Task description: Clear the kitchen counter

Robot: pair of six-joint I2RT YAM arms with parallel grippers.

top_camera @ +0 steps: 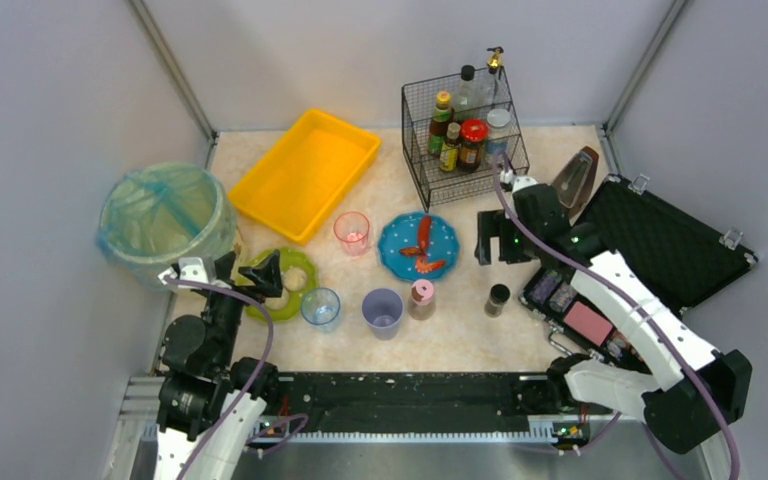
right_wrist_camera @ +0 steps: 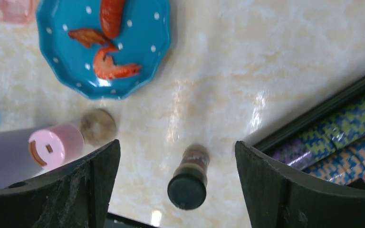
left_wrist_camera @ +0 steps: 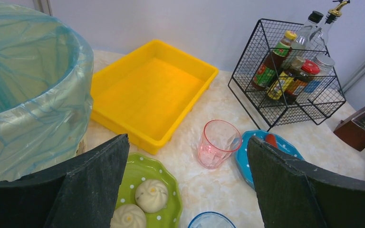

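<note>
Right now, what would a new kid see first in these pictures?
Probably the bright yellow tray, empty, at the back left of the counter. Next, the blue plate with red food in the middle, and the wire basket full of bottles behind it.

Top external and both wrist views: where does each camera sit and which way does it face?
Top external: high behind the bases, looking down on the kitchen counter; both arms show, left gripper and right gripper.
Left wrist: high over the green plate, facing the yellow tray and wire rack; own fingers at bottom.
Right wrist: straight down at a dark-capped bottle between its fingers.
Shared: the blue plate, in all three.
</note>
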